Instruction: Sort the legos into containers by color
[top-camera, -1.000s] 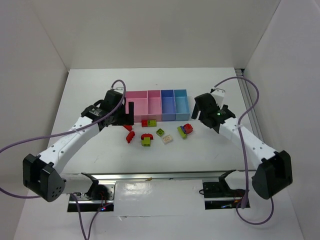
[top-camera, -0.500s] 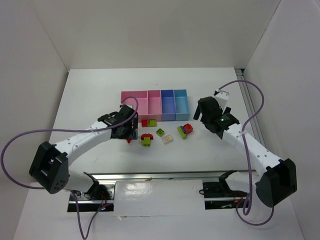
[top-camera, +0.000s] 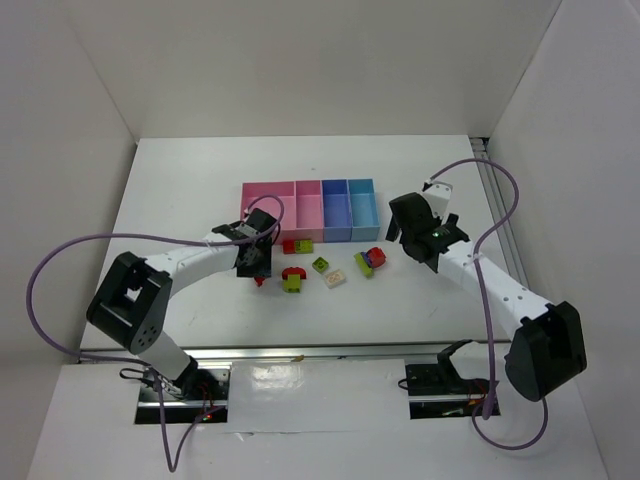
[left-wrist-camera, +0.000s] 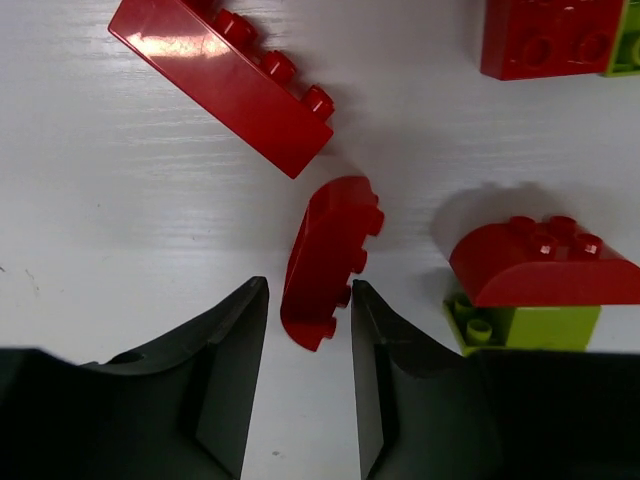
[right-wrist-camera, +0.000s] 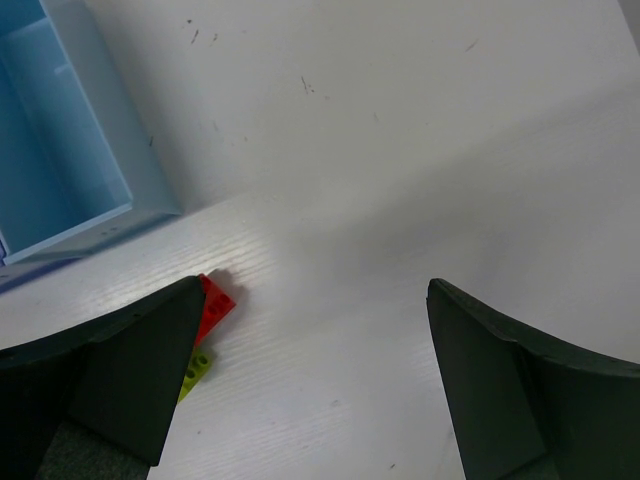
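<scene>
L gripper (left-wrist-camera: 307, 300): jaws narrow astride red curved lego (left-wrist-camera: 325, 255), grip unconfirmed. Step: pick. Next: clamp, lift, carry fwd to containers (top-camera: 272, 203). R gripper (right-wrist-camera: 315, 300): spread wide, idle.

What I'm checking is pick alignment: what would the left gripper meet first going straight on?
Probably the small curved red brick, which sits partly between the fingers of the left gripper. The longer red brick lies just beyond it. Depth unclear.
</scene>
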